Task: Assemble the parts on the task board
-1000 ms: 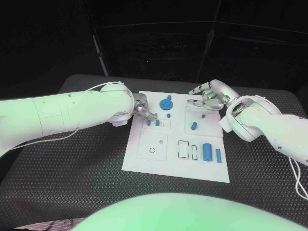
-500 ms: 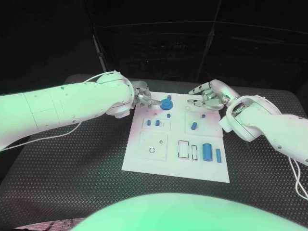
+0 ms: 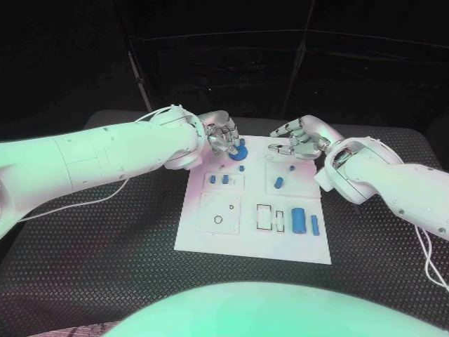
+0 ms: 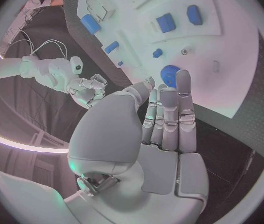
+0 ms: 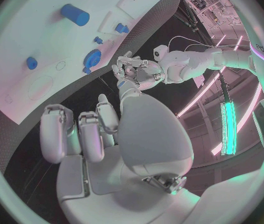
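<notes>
Since a second earlier, my left hand (image 3: 219, 133) had climbed from the board's left edge to its far end, while my right hand (image 3: 297, 140) had hardly stirred.

Nearest me on the flat white plastic task board (image 3: 210, 239), two upright blue bars (image 3: 304, 221) stood side by side at the right, the thicker one on the left, long axes running away from me. Mid-board sat a pair of small blue pegs (image 3: 219, 179) on the left and one slanted blue peg (image 3: 279, 182) on the right. A tiny blue stud (image 3: 242, 168) lay beyond them. Farthest, the round blue knob-like part (image 3: 238, 151) sat just in front of my left fingertips (image 4: 183, 80), which were straight, close together and holding nothing. I judged that hand the nearer for it. My right hand hovered past the board's far right corner, fingers curled in on nothing.
</notes>
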Robot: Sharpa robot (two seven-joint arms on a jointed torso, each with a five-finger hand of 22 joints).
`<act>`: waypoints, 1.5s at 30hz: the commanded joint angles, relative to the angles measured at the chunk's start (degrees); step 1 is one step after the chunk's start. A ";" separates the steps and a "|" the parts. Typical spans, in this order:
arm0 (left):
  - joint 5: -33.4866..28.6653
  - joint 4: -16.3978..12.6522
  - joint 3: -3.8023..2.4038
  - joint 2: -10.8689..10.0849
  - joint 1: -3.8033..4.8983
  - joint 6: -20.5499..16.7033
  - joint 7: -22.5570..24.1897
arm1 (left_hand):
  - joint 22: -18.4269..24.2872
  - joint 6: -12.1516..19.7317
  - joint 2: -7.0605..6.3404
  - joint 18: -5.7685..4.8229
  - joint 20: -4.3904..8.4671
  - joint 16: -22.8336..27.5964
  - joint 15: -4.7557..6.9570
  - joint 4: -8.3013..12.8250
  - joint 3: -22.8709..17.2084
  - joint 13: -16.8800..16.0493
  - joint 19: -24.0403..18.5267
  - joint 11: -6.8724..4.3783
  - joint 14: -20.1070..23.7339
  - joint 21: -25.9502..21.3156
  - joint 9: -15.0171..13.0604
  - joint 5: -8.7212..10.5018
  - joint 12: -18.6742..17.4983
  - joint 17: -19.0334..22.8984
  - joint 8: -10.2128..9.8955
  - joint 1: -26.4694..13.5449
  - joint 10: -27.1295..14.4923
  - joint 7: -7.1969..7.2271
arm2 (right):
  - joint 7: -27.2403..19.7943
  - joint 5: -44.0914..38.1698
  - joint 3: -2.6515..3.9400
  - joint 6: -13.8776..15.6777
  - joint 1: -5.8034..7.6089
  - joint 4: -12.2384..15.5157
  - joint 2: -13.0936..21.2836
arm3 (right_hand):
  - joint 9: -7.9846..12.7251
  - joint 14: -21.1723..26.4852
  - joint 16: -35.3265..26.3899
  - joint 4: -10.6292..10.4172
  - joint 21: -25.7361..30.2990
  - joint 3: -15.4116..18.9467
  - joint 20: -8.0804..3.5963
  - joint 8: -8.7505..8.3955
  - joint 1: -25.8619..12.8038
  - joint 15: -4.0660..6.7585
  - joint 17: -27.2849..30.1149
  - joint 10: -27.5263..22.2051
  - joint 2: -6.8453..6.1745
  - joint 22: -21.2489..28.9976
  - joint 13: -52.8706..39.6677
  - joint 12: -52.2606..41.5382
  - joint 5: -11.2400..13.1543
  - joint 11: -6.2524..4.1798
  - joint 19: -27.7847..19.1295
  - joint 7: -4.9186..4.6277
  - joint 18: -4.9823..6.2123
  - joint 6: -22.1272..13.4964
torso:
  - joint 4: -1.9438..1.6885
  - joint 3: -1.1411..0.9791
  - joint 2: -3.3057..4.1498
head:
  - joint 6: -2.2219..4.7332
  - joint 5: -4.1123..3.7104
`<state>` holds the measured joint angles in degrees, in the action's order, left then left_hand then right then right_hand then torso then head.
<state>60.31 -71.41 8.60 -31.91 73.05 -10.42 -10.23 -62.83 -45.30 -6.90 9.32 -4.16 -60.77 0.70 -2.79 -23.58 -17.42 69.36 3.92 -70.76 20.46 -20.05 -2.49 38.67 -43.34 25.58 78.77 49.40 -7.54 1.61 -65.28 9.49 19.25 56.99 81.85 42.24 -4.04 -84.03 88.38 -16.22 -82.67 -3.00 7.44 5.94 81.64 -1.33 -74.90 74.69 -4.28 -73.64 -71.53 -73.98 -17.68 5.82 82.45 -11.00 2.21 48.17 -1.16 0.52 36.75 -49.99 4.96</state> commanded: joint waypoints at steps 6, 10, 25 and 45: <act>9.99 3.34 2.89 2.42 -0.42 -2.88 15.07 | 0.90 -1.92 -3.19 0.77 -1.30 -11.22 -0.62 -0.19 1.09 7.05 6.68 0.85 -10.68 2.27 5.10 -0.26 -9.74 -14.90 -6.10 -1.55 1.65 -0.79 | -1.23 0.09 0.03 1.37 0.09 0.22 -0.13 | 0.02 -4.10 -1.49 0.03 1.87 0.06 -0.03 0.44 -0.43 -0.11 -10.14 -3.28 0.19 3.15 3.20 2.97 -0.44 0.02 -1.90 0.12 1.77 -0.31 | 0.01 0.00 0.10 | -0.01 -0.57; 13.13 4.37 3.38 3.29 -0.79 -0.53 14.74 | -3.83 -3.54 -3.14 -0.64 -0.93 -16.00 -0.55 0.08 2.22 9.32 11.80 0.68 -13.79 13.80 7.04 -0.19 -12.47 -21.14 -8.13 -1.34 3.20 -0.56 | -1.35 0.12 0.03 1.69 0.10 0.26 -0.13 | 0.02 -4.01 -1.62 0.03 2.07 0.01 -0.03 0.47 -0.39 -0.11 -9.94 -3.63 0.27 3.49 3.60 3.31 -0.51 0.01 -2.08 0.13 1.84 -0.30 | 0.04 0.07 0.12 | -0.01 -0.67; 17.93 6.58 3.70 5.42 -1.72 4.77 12.41 | -6.52 -6.48 -2.02 -1.62 -0.62 -15.61 -0.11 0.34 3.22 11.66 14.19 0.59 -14.21 20.14 9.07 -0.22 -15.19 -19.40 -10.00 -0.79 5.32 -0.26 | -1.32 0.18 0.03 2.21 0.10 0.32 -0.15 | 0.02 -3.99 -1.65 0.04 2.12 -0.02 -0.03 0.49 -0.37 -0.10 -9.91 -3.76 0.30 3.55 3.75 3.43 -0.57 0.01 -2.12 0.13 1.85 -0.29 | 0.03 0.03 0.01 | -0.01 -1.04; 19.09 9.21 3.68 7.15 -2.08 5.38 10.83 | -8.11 -8.50 -0.29 -2.12 -0.37 -15.64 0.07 1.10 0.79 13.04 15.11 0.42 -14.34 23.49 10.27 -0.24 -16.90 -18.84 -11.12 0.73 7.42 -0.08 | -1.07 0.18 0.04 2.25 0.11 0.41 -0.21 | 0.02 -3.99 -1.64 0.04 2.12 -0.03 -0.03 0.52 -0.35 -0.09 -9.94 -3.74 0.30 3.49 3.76 3.41 -0.64 0.00 -2.10 0.14 1.83 -0.29 | 0.00 -0.01 0.06 | -0.01 -1.13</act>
<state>78.73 -62.37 12.32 -24.89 70.93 -5.73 1.06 -70.88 -53.39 -7.64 7.54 -4.58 -76.51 0.40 -1.66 -22.58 -4.42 83.58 4.40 -83.96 43.65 -9.84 -2.49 22.03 -62.23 14.65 79.47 56.53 -7.56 0.88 -65.22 9.50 20.86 57.00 82.07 42.09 -4.03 -84.03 87.07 -16.22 -80.72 -3.00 7.46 6.15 81.64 -1.33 -74.93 71.22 -4.28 -70.15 -67.84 -70.88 -18.14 5.84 80.85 -11.00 3.12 48.17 -1.13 0.50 36.81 -49.99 3.83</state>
